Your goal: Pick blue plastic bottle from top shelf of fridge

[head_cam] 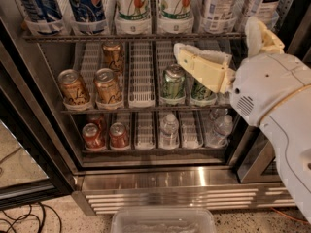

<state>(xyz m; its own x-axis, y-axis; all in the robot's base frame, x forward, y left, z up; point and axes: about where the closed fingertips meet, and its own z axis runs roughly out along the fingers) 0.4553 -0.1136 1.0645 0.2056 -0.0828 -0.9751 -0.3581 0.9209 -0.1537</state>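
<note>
I count two dark cola bottles [87, 4], two 7UP bottles [132, 4], two pale-label bottles [218, 4], three golden cans [108, 85], two green cans [173, 84], at least two red cans [119, 135], two water bottles [169, 130], and one hand [181, 53] before the green cans.

The one camera looks down, close, into the fridge [170, 178], with the jaws right of centre.

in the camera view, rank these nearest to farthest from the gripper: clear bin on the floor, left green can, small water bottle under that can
The gripper is in front of the middle shelf, right of centre.
1. left green can: on the middle shelf, just below the gripper's tip.
2. small water bottle: on the bottom shelf, below that can.
3. clear bin: on the floor, at the bottom edge of the view.
</note>
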